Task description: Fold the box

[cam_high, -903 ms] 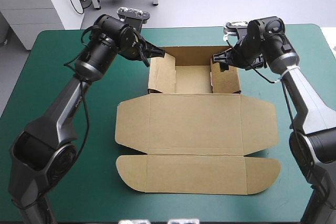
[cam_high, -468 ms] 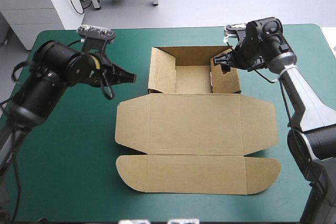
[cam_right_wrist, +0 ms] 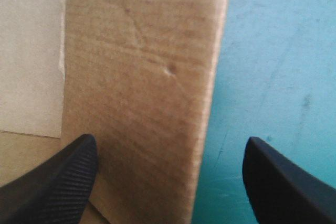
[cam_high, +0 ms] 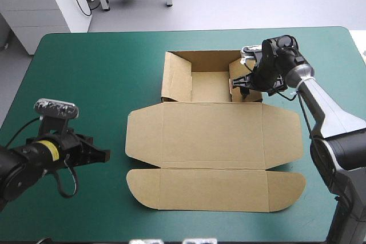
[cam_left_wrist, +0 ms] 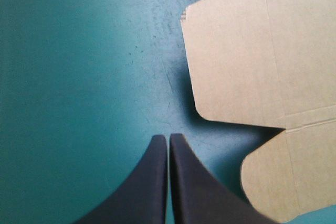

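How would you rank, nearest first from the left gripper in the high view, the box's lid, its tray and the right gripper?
1. Lid, flat, beside the left gripper.
2. Tray, toward the far edge.
3. Right gripper, at the tray's right wall.

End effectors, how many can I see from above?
2. The left end effector is over the teal-green cover, left of the box; the right end effector is at the box's raised right wall.

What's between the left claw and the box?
Only bare teal-green cover. The shut left claw stops short of the box, apart from it. This shows in the high and left wrist views.
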